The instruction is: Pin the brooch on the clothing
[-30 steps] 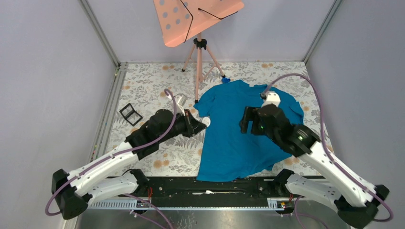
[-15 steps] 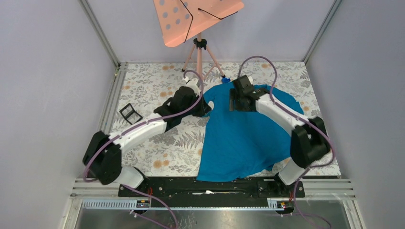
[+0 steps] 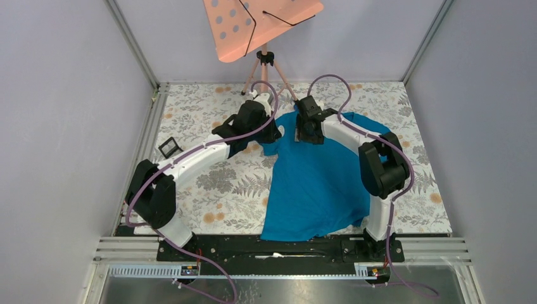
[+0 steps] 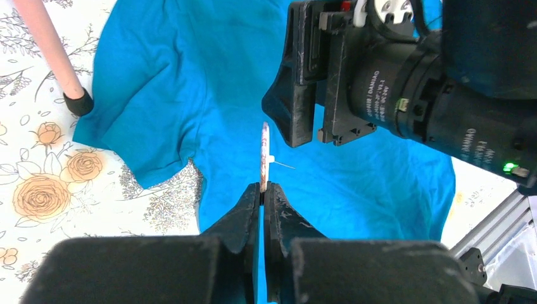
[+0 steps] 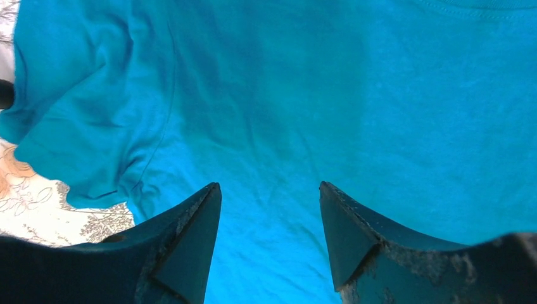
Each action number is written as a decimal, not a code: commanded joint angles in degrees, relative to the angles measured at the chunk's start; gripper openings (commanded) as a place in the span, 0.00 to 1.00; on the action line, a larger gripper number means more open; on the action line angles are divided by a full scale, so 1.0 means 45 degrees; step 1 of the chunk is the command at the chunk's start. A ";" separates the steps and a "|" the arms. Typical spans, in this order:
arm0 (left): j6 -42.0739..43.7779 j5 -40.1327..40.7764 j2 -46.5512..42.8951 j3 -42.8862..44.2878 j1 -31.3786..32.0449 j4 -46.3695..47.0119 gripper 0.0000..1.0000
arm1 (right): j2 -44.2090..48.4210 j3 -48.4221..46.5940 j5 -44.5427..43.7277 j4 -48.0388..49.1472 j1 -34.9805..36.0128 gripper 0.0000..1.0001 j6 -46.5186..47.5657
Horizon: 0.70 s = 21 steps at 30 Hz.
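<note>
The teal T-shirt (image 3: 323, 177) lies spread on the floral mat, collar toward the far side. My left gripper (image 4: 263, 187) is shut on the brooch (image 4: 264, 152), a small disc held edge-on with its thin pin pointing right. It hovers over the shirt (image 4: 190, 76) near the left sleeve, and in the top view the left gripper (image 3: 269, 132) is at that sleeve. My right gripper (image 5: 269, 190) is open and empty just above the shirt's upper chest (image 5: 285, 95). Its black body (image 4: 380, 76) sits close in front of the brooch.
A pink perforated board on a tripod (image 3: 263, 19) stands at the far side. One leg's foot (image 4: 79, 101) rests beside the left sleeve. A black square frame (image 3: 170, 147) lies at the left on the floral mat (image 3: 209, 190). Grey walls close in three sides.
Both arms have stretched toward the far side. The left gripper carried the brooch up to the shirt's left sleeve. The right gripper moved up to the chest near the collar.
</note>
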<state>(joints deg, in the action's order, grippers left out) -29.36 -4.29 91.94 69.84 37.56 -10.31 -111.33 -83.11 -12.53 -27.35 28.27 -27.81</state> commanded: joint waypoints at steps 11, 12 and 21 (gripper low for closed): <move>-0.0106 -0.0129 -0.0627 0.0794 -0.0655 -0.1467 0.00 | -0.1732 -0.1160 -0.0713 -0.0514 -0.0090 0.57 0.0327; -0.0048 -0.0138 -0.0590 0.0832 -0.0694 -0.1517 0.00 | -0.1824 -0.1145 -0.0686 -0.0507 -0.0091 0.56 0.0254; -0.0180 -0.0387 -0.0738 0.0597 -0.0788 -0.1559 0.00 | -0.2308 -0.1465 -0.1281 -0.1267 -0.0086 0.49 0.0370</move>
<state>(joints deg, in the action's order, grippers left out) -29.65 -4.78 91.85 71.44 34.39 -18.87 -120.14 -86.76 -14.70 -29.45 28.16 -26.79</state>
